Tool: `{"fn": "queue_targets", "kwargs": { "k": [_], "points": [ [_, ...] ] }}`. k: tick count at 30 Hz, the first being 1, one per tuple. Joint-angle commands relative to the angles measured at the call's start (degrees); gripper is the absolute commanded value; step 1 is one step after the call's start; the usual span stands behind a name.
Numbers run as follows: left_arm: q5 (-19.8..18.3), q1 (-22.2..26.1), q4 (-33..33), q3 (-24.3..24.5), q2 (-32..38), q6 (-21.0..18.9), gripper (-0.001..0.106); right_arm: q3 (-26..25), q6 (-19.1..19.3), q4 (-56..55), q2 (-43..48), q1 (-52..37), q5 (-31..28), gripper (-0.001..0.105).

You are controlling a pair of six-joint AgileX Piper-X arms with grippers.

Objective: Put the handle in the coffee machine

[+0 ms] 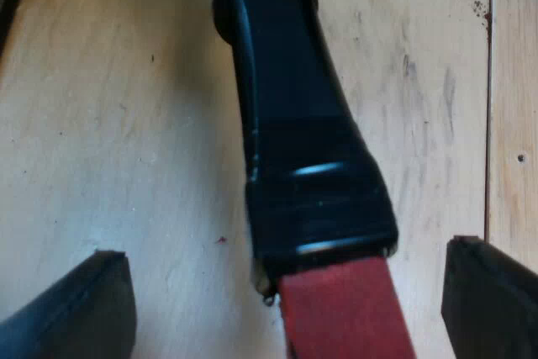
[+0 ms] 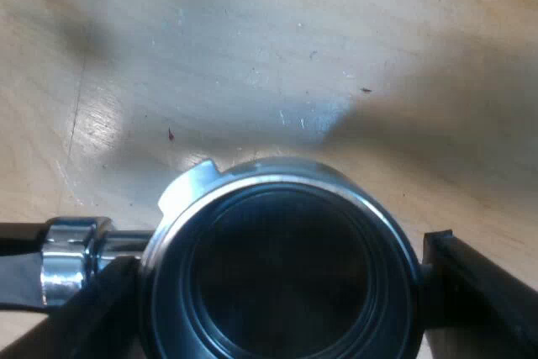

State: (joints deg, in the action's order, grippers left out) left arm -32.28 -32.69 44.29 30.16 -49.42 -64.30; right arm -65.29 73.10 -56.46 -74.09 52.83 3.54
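Holder (image 2: 252, 182) clamped by basket in right tool (image 2: 277, 266); left tool (image 1: 286, 292) spread wide astride handle (image 1: 294, 124), not touching.

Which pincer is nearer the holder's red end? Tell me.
Left. The left pincer straddles the red end, open; the right pincer grips the holder at its basket, the other end.

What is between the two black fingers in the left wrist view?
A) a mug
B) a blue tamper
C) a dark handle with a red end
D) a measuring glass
C: the dark handle, ending in red, runs between the left gripper's open fingers, above the wooden table.
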Motion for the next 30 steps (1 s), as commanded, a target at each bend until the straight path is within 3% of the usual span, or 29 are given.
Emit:
{"fn": "queue_targets", "kwargs": {
  "k": [1,3,10,16,18,30],
  "points": [
    [0.51,-0.06,-0.42,0.07,0.15,0.29,0.074,-0.72,-0.04,0.93,1.03,0.0,0.63,0.0],
    [0.51,-0.06,-0.42,0.07,0.15,0.29,0.07,-0.72,-0.04,0.93,1.03,0.0,0.63,0.0],
    [0.69,-0.06,-0.42,0.07,0.15,0.29,0.031,-0.72,-0.04,0.93,1.03,0.0,0.63,0.0],
    [0.69,-0.06,-0.42,0.07,0.15,0.29,0.005,-0.72,-0.04,0.93,1.03,0.0,0.63,0.0],
    [0.69,-0.06,-0.42,0.07,0.15,0.29,0.0,-0.72,-0.04,0.93,1.03,0.0,0.63,0.0],
    [0.69,-0.06,-0.42,0.07,0.15,0.29,0.0,-0.72,-0.59,0.93,1.03,0.0,0.16,0.0]
  ]
}}
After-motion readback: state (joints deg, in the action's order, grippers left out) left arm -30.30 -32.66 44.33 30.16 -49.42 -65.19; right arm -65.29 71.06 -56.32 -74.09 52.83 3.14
